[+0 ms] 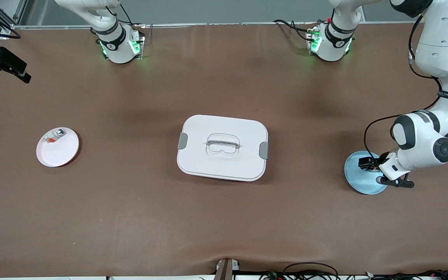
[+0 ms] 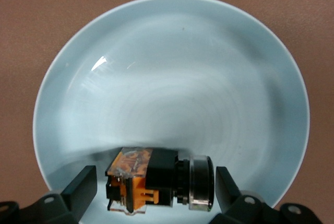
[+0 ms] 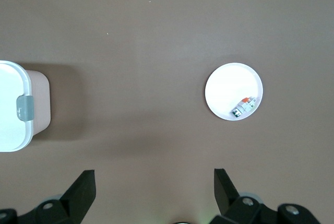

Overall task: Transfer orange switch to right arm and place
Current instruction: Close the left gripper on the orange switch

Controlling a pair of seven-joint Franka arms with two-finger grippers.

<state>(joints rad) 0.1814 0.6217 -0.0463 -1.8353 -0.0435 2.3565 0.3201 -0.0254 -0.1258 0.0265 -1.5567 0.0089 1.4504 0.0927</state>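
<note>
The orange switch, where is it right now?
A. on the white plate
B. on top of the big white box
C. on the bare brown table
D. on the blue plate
D: the orange switch lies on its side on the blue plate, with the open left gripper down around it, a finger on each side, not yet closed on it.

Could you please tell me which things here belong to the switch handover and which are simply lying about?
Belong to the job:
orange switch, lying on the blue plate, between the open fingers
left gripper, down over that plate
right gripper, open, waiting high above the table

Lying about:
white lidded box at mid-table
white plate holding a small white-and-silver part
</note>
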